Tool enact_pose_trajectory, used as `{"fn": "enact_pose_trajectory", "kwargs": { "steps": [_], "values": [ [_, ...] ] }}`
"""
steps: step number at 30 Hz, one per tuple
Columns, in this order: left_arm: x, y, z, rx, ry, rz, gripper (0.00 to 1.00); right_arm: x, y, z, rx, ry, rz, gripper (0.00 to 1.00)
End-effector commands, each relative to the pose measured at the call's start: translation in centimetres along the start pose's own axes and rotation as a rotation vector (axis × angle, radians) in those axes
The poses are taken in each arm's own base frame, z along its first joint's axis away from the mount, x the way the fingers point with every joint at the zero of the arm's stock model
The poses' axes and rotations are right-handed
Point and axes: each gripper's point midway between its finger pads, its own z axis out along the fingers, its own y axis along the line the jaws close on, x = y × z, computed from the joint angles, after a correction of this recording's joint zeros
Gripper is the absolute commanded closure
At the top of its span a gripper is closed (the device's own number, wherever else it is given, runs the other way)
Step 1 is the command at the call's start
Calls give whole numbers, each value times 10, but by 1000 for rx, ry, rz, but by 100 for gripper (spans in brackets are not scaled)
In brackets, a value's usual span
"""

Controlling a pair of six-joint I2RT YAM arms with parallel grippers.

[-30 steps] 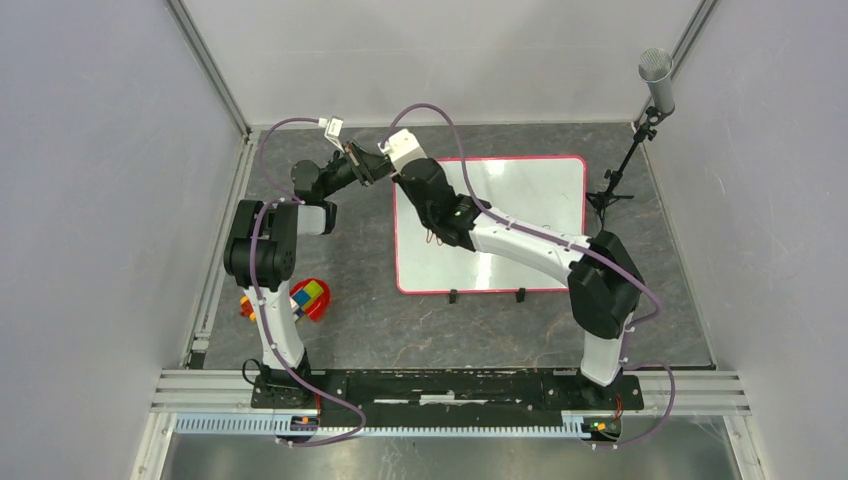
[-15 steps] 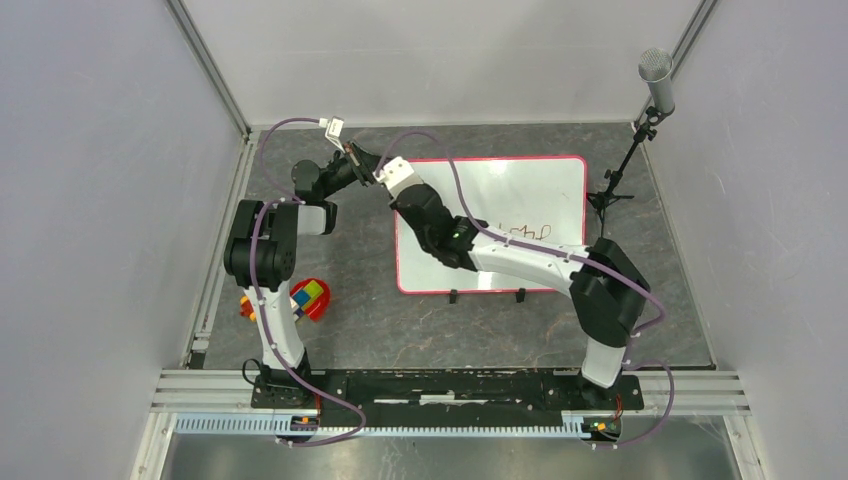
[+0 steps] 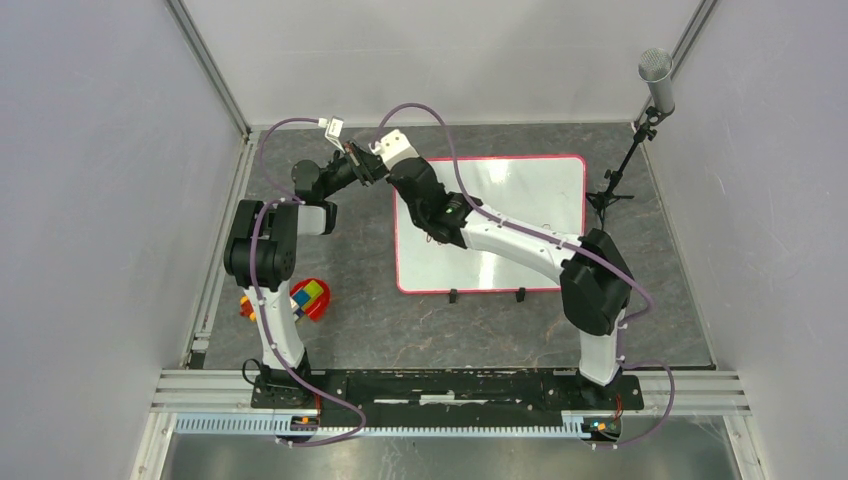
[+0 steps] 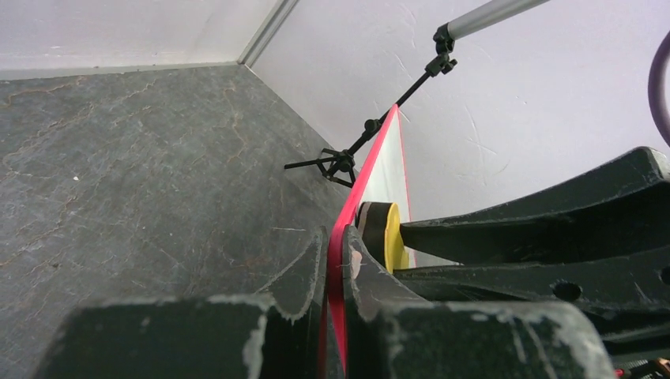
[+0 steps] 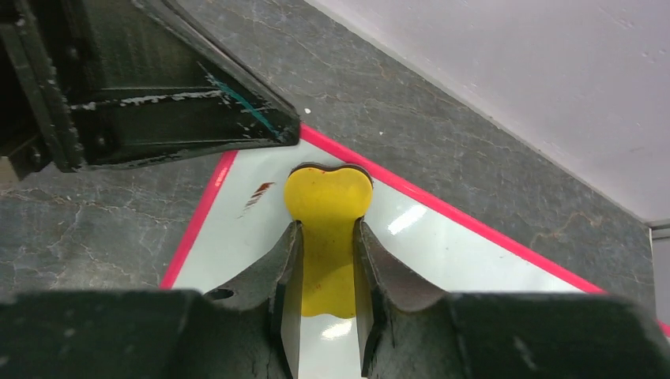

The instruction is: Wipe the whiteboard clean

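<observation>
The whiteboard (image 3: 530,200) stands tilted on the dark table, glossy white with a red-pink frame. My left gripper (image 3: 368,170) is shut on the frame at the board's far-left corner; the left wrist view shows the red edge (image 4: 336,253) pinched between its fingers. My right gripper (image 3: 387,157) is shut on a yellow eraser (image 5: 328,197), which is pressed on the board (image 5: 442,260) right by that corner. The eraser also shows in the left wrist view (image 4: 392,237). A small dark red mark (image 5: 257,193) lies just left of the eraser.
A microphone stand (image 3: 625,165) stands off the board's far-right corner. A colourful block toy (image 3: 308,297) lies by the left arm. Two black feet (image 3: 453,295) stick out at the board's near edge. Enclosure walls close in at the back and both sides.
My right gripper slid the eraser a little toward me, then back to the far-left corner. The left gripper has kept its hold on the frame.
</observation>
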Motion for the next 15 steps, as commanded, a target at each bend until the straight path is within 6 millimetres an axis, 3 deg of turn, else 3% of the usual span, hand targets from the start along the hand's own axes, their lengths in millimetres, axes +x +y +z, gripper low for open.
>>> {"fn": "enact_pose_trajectory", "kwargs": {
  "steps": [1, 6, 11, 15],
  "values": [
    [-12, -23, 5, 69, -6, 121, 98, 15, 26, 5, -56, 36, -22, 80],
    [-12, -24, 5, 69, -5, 122, 98, 40, 21, -5, -47, 61, -22, 80],
    [-11, -24, 4, 67, -3, 124, 98, 61, -12, -9, 52, 109, -71, 81],
    [-12, -24, 4, 63, -3, 129, 98, 57, -30, -13, 75, 93, -41, 81]
  ]
}}
